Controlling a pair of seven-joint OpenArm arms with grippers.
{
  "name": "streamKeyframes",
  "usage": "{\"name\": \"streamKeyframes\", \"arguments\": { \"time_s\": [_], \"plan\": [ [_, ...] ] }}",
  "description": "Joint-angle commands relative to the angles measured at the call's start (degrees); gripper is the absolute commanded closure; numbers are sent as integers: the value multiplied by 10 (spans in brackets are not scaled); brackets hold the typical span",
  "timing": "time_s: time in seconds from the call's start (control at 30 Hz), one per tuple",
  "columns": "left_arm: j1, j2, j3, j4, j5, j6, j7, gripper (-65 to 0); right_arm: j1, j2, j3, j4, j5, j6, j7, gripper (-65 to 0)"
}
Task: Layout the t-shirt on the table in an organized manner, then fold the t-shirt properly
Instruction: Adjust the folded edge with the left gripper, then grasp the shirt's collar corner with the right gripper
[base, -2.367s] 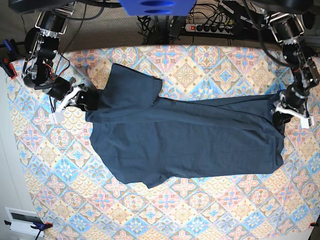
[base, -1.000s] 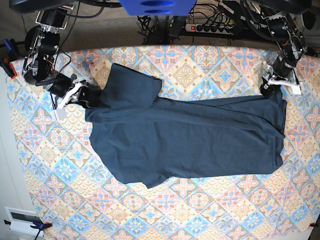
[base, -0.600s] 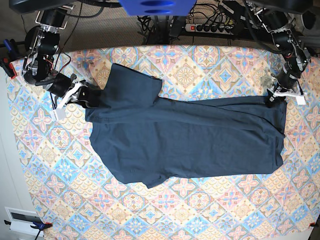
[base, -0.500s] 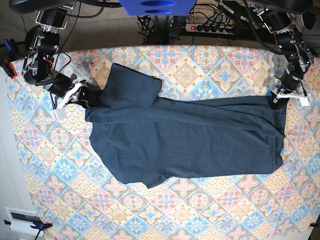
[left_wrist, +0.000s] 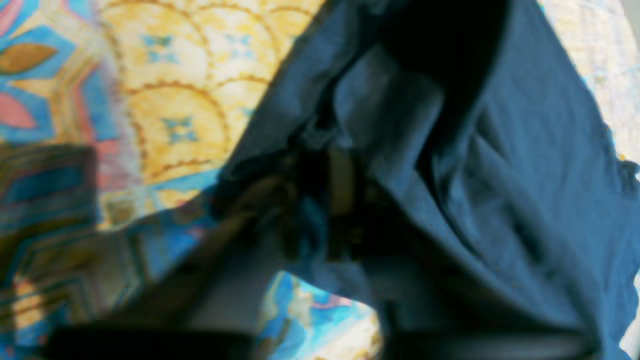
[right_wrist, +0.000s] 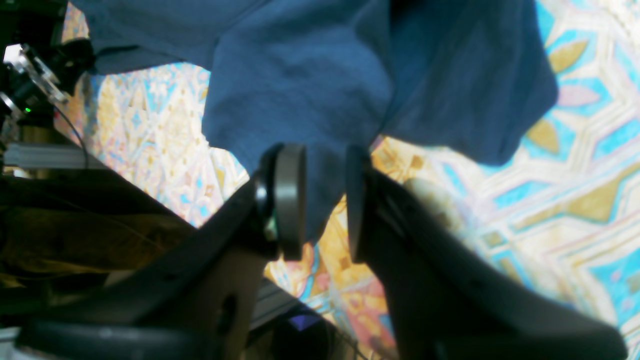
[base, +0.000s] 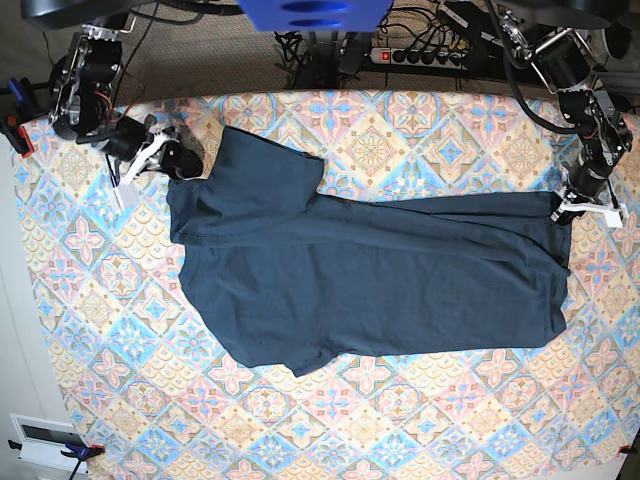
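The navy t-shirt lies spread lengthwise across the patterned table, with one sleeve folded up at the far left and the hem at the right. My right gripper is at the shirt's far-left corner. In the right wrist view it is part open over the shirt. My left gripper is at the shirt's far-right corner. The left wrist view is blurred. There the gripper sits in bunched fabric and looks shut on it.
A power strip with cables lies beyond the table's far edge. A white device sits off the near-left corner. Clamps hold the cloth at the left edge. Bare patterned cloth shows in front of the shirt.
My right gripper has moved toward the far edge. My left gripper has moved down and outward to the shirt's far-right corner.
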Motion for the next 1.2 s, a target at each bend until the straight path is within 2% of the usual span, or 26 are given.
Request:
{"name": "streamKeyframes", "arguments": {
  "time_s": [0.0,0.2,0.43,0.97,1.17],
  "plan": [
    [-3,-10,-2,7,1,0,5,0,1,9,4,10,12,3,10,-133],
    [2,-27,-2,8,-2,-2,7,0,6,9,5,5,9,3,13,-140],
    [19,-41,-4,28,-3,-3,8,0,45,9,5,-38,9,3,13,-239],
    [40,-42,-4,51,-3,-4,8,0,45,9,5,-132,9,3,15,-236],
    [40,-43,-4,51,-3,-4,8,0,89,9,0,-141,9,3,34,-236]
  ]
}}
